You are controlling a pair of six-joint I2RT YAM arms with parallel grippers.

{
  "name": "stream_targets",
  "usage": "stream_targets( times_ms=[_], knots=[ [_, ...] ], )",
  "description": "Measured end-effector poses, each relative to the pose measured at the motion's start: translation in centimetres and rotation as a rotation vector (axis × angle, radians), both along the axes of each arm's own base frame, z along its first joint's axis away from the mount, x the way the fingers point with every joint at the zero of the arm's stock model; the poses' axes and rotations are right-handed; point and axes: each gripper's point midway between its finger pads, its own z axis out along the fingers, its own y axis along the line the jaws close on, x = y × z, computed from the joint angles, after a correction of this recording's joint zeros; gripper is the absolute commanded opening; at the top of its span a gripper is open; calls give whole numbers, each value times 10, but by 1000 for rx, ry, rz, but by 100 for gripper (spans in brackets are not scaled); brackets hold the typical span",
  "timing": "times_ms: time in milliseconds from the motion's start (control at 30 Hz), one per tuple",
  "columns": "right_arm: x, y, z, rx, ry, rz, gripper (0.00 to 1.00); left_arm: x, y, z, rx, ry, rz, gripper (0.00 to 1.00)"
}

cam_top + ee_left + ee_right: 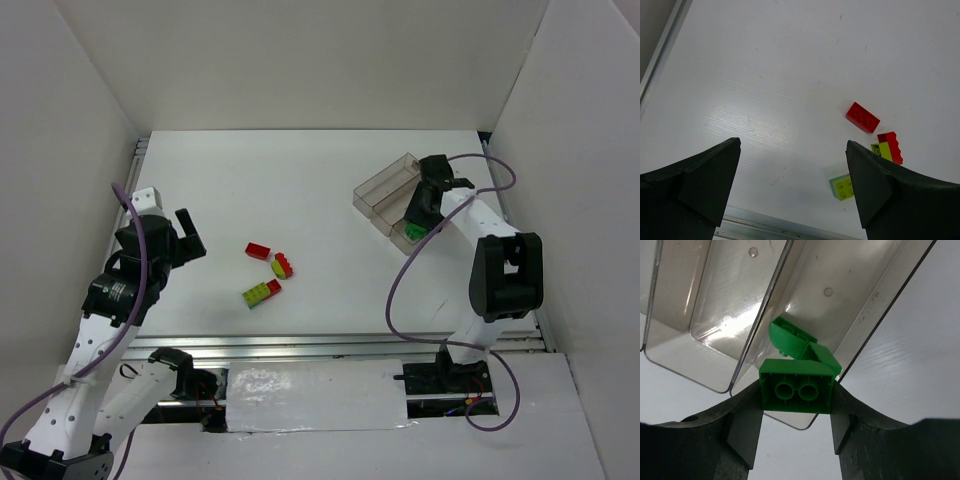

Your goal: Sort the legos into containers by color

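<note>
My right gripper (796, 405) is shut on a green lego brick (796, 390), underside toward the camera, over the near end of one clear tray (860, 290) of the three joined containers (385, 190). More green pieces (790, 337) lie in that tray. In the top view the right gripper (420, 212) is over the trays, with green (415, 232) showing below it. My left gripper (792, 165) is open and empty above the table, left of the loose legos: a red brick (863, 117), a red and yellow-green pair (888, 148) and a yellow-green and green stack (842, 187).
The loose legos lie mid-table in the top view: the red brick (258, 250), the pair (282, 265) and the stack (260, 293). A metal rail (330, 345) runs along the near table edge. White walls enclose the table. The two other trays (705, 300) look empty.
</note>
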Motion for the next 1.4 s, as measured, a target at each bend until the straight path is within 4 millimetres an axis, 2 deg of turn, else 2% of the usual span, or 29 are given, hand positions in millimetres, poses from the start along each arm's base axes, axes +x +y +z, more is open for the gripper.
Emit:
stream_targets(
  times_ms=[100,200,233,367,433,667,767,867,967,1067,1133,1200,1267,1333,1400],
  knots=[
    [2,-5,-8,5,23,-9,54,1,0,1,-1,-4,-1,100],
    [4,-7,-12,8,34,-15,61,1,0,1,-2,-4,-2,99],
    [6,-8,-13,8,34,-17,68,1,-1,1,-2,-4,-2,99],
    [12,-7,-13,7,33,-17,80,1,-1,1,-4,-4,-6,100],
    [16,-7,-11,6,30,-17,95,1,-1,1,-5,-4,-7,100],
    [31,-11,6,-12,-18,-30,96,1,-2,1,-7,-6,-9,100],
    [28,-9,13,-9,-27,-27,97,2,-2,2,-8,-9,-9,99],
    [19,-1,33,-4,-76,-8,99,2,-2,1,-7,-7,-9,99],
    [3,32,65,14,-167,80,100,4,-3,-2,-4,8,-9,99],
    [-22,85,92,55,-251,228,100,8,-6,-9,-8,38,-19,100],
    [-41,122,101,90,-283,331,100,11,-11,-17,-16,71,-36,99],
    [-58,153,99,118,-285,420,100,14,-15,-23,-28,102,-44,100],
    [-72,177,89,128,-261,486,100,20,-19,-30,-40,138,-44,100],
    [-83,196,76,123,-226,532,100,26,-26,-37,-65,174,-52,99],
    [-92,207,65,120,-198,558,100,33,-36,-45,-102,205,-64,99]
  ],
)
